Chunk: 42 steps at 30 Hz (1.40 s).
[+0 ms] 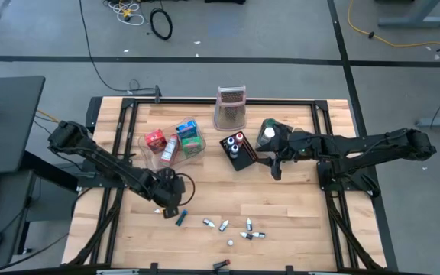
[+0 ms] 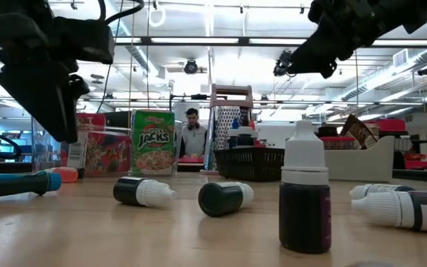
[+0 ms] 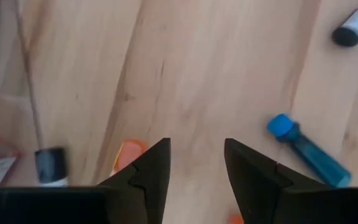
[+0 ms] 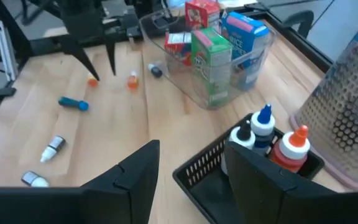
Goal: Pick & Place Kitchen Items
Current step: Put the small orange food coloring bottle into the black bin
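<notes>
Up front, little vials lie scattered on the table. The left gripper hovers over bare wood, jaws spread, empty, near a blue tube. Farther back, the right gripper hangs jaws apart beside the black basket of bottles; boxes sit in the clear tray.

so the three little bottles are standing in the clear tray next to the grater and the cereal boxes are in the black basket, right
Not quite: the containers are swapped. The right wrist view shows the three little bottles standing in the black mesh basket, beside the grater, while the small boxes sit in the clear tray. The high view agrees.
</notes>
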### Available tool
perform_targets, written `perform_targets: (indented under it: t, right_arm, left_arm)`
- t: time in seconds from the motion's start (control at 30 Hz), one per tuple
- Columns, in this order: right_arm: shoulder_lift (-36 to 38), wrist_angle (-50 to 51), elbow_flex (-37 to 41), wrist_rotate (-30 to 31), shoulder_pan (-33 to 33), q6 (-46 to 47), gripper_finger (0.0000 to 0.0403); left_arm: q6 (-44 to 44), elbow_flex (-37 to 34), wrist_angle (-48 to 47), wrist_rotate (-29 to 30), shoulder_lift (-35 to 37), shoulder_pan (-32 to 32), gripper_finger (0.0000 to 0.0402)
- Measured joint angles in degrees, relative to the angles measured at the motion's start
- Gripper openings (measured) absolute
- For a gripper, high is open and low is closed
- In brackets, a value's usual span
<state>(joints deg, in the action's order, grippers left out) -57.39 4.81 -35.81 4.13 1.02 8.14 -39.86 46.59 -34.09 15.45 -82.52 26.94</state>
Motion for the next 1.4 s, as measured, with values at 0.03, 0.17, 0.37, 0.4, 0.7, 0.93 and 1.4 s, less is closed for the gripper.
perform_targets:
  t: [0.03, 0.17, 0.37, 0.4, 0.7, 0.93, 1.4]
  right_arm:
    - [0.0, -0.4, 0.0, -0.2, 0.0, -0.1, 0.0194]
    - [0.0, -1.6, 0.0, -0.1, 0.0, -0.1, 0.0194]
    - [0.0, -1.9, 0.0, -0.1, 0.0, -0.1, 0.0194]
    - [0.0, -1.9, 0.0, -0.1, 0.0, -0.1, 0.0194]
    - [0.0, -1.9, 0.0, -0.1, 0.0, -0.1, 0.0194]
    - [0.0, -1.9, 0.0, -0.1, 0.0, -0.1, 0.0194]
    - [0.0, -1.9, 0.0, -0.1, 0.0, -0.1, 0.0194]
  left_arm:
    - [0.1, 0.0, -0.6, 0.1, 0.0, 0.0, 0.0165]
    - [3.2, 0.0, -2.7, 3.0, 0.0, -0.1, 0.0190]
    - [4.9, 0.0, -2.3, 1.4, 0.0, -1.6, 0.0218]
    - [5.1, 0.0, -2.3, 1.4, 0.0, -1.8, 0.0219]
    - [6.4, 0.0, -2.3, 1.4, -0.1, -4.6, 0.0213]
    - [6.4, 0.0, -2.5, 0.8, -0.1, -5.7, 0.0213]
    - [5.3, -8.5, 2.6, 0.2, -0.1, -5.6, 0.0213]
